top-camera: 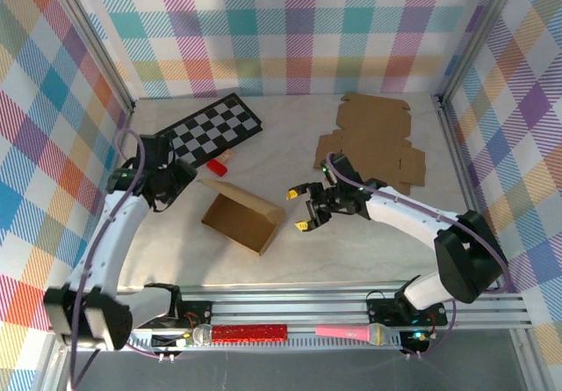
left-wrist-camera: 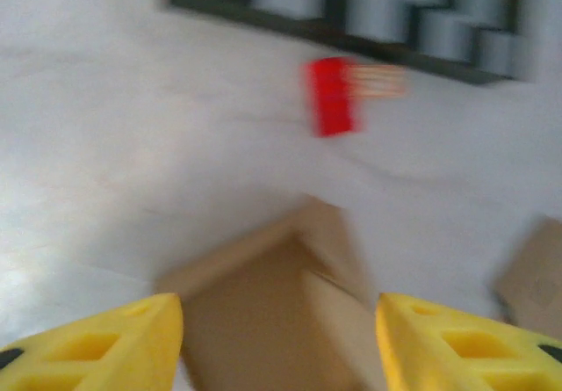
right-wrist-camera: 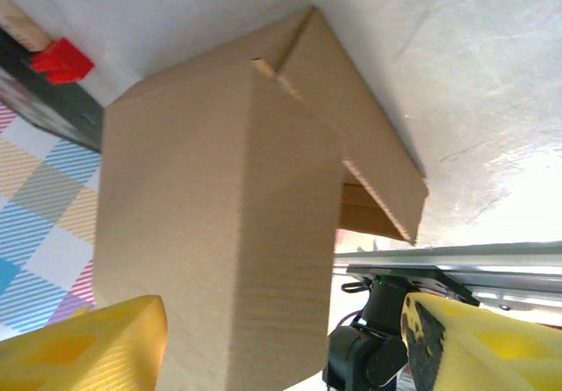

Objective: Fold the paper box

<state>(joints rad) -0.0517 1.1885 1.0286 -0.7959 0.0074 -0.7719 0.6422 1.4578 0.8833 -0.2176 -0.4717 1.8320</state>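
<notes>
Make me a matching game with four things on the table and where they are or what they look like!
Things:
1. box
2. checkerboard
3. flat cardboard
4. red block

Clues:
a. lying flat, far right of the table
b. black and white squares
c. half folded, in the middle
d. tiny, beside the checkerboard's near edge

Pairs: 1-c, 2-b, 3-a, 4-d.
</notes>
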